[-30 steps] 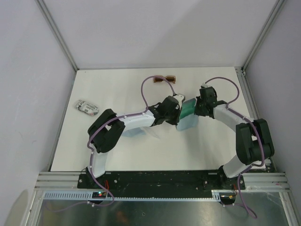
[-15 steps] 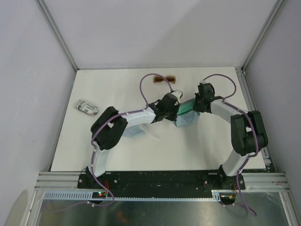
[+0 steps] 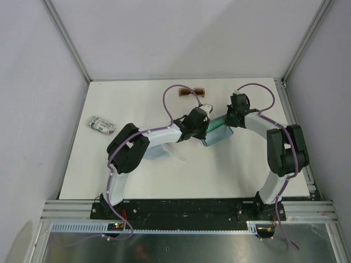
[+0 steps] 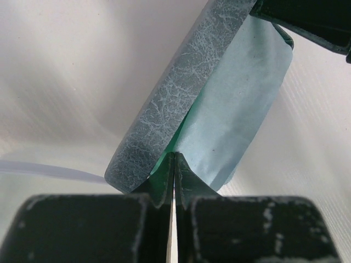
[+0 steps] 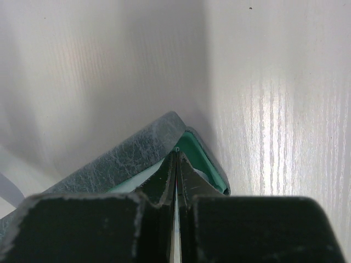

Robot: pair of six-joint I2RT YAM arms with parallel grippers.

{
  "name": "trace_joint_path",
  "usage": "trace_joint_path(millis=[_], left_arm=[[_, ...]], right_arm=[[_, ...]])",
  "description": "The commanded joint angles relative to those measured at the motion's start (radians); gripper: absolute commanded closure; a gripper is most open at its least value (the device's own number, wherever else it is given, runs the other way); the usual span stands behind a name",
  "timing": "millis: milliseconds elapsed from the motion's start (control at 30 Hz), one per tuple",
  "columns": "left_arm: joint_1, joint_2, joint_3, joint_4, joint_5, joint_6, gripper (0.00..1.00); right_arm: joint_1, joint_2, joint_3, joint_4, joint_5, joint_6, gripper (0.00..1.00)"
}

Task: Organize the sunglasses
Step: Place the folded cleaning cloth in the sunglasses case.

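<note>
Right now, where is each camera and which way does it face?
Top external: above, behind the bases, facing down at the table; both arms show.
Left wrist: on that arm, faces the case and cloth past the shut left hand.
Right wrist: likewise, faces the case's green lining past the shut right hand.
All share the case.

Robot lab test cell, bare white desk mid-frame, plain pale walls around, aluminium profile posts in upper corners, two robot arms bolted to black base plate at bottom, slotted cable duct beneath.
</note>
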Motion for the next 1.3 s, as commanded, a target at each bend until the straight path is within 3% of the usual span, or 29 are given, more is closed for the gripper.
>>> trace_joint_path(millis=[0,467,933,1267], left_arm=[[0.012,0.008,0.041,0.012,-0.033,-0.001,1.0],[0.013,0.026,0.051,0.012,-0.039,0.006,0.98],[-0.002,-0.04,0.01,0.012,-0.042,0.01,0.71],[-0.014,-0.138,-0.069,0.012,-0.057,0.0,0.66]], right_arm=[[-0.007,0.025,0.042,0.039,-0.005,0.0,1.0],[-0.009,0.067,0.056,0.052,-0.019,0.012,1.0],[-0.006,0.002,0.056,0.009,0.004,0.019,0.84],[0.001,-0.063,0.031,-0.036,0.056,0.029,0.76]])
